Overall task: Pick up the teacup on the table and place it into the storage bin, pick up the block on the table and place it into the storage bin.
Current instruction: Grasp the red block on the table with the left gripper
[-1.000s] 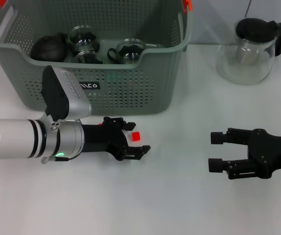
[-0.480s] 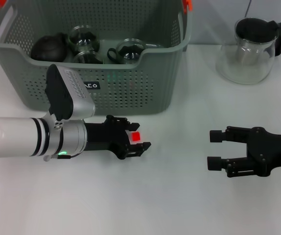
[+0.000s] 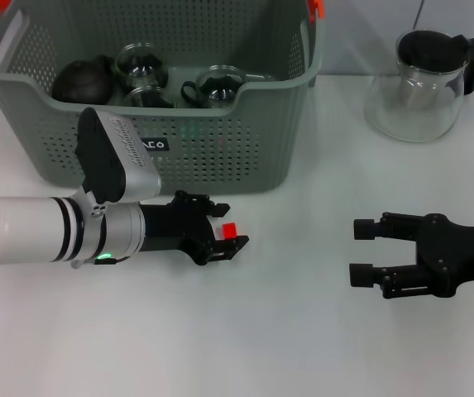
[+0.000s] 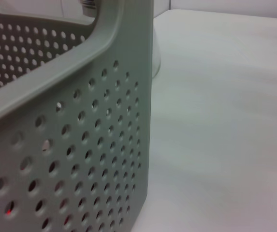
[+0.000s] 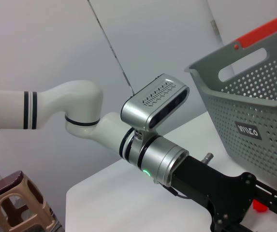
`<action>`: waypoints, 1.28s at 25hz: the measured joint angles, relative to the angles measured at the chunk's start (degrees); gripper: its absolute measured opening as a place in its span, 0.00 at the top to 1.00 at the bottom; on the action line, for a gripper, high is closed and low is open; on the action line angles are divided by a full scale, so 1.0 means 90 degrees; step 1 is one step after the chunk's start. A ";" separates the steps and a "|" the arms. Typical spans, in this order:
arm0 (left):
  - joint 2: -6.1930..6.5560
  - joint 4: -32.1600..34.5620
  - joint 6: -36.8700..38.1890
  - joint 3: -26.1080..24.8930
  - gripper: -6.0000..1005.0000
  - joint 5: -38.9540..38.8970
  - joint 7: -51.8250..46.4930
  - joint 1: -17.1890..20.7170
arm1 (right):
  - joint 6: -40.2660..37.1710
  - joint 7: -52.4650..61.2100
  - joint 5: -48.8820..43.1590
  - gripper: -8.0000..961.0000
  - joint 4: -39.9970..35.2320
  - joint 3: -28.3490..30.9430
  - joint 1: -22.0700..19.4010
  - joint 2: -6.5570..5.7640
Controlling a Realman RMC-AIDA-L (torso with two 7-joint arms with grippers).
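Note:
A small red block (image 3: pixel 229 230) lies on the white table just in front of the storage bin (image 3: pixel 245 157). My left gripper (image 3: pixel 230 226) lies low over the table, open, with one finger on each side of the block. The right wrist view shows the block (image 5: pixel 259 207) as a red spot beside the left arm's black fingers. Glass teacups (image 3: pixel 217 83) and a dark round pot (image 3: pixel 83 81) sit inside the bin; no teacup shows on the table. My right gripper (image 3: pixel 359 252) rests open and holding nothing, well above the table at the right. The left wrist view shows the bin's perforated wall (image 4: pixel 80 145) and white table.
A clear glass pitcher (image 3: pixel 423 83) with a black lid stands at the back right. The bin fills the back left, close behind the left gripper. Bare white table (image 3: pixel 303 331) lies between the two arms and toward the front.
The left gripper's fingers have narrowed around the red block and the hand has drawn back slightly to the left. The right arm has barely moved.

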 joint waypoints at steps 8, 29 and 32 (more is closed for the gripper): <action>0.0000 -0.0033 -0.0010 0.0005 0.42 0.0003 0.0000 -0.0002 | 0.0008 0.0000 0.0000 0.02 0.0000 0.0008 -0.0004 0.0000; 0.0001 -0.0201 -0.0020 0.0028 0.52 0.0003 -0.0043 -0.0079 | 0.0084 -0.0010 -0.0006 0.02 0.0000 0.0008 -0.0028 0.0000; 0.0007 -0.0201 -0.0020 0.0014 0.54 0.0003 -0.0067 -0.0082 | 0.0086 -0.0010 -0.0002 0.02 0.0000 0.0007 -0.0035 0.0000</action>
